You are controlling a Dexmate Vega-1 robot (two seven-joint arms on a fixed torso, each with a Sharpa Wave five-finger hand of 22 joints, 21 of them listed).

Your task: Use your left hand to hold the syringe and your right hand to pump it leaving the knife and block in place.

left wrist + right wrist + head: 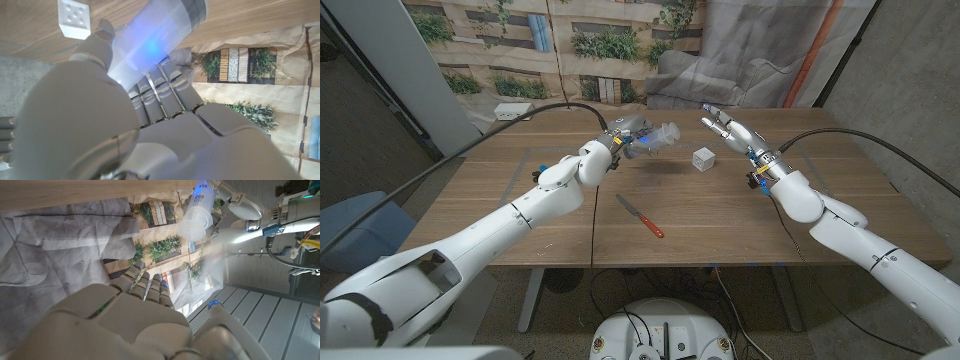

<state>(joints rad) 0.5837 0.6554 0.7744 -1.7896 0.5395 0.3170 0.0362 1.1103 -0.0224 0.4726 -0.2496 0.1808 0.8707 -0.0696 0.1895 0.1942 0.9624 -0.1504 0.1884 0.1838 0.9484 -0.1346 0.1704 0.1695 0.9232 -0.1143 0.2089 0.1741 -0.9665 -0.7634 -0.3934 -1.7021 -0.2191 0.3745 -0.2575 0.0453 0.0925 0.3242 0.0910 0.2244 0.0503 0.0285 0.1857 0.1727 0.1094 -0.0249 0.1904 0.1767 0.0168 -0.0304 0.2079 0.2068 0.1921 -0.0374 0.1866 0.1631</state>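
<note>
Our left hand (625,140) grips the syringe (660,137), its fingers (160,95) wrapped around the clear barrel and holding it above the far part of the table (720,215). Our right hand (730,130) hovers nearby, fingers spread and holding nothing. The block (703,158) sits between them; the knife (640,216) lies nearer us.

Clear syringe (663,137), white block (703,158) (dotted), seemingly red-handled knife (641,217).
</note>
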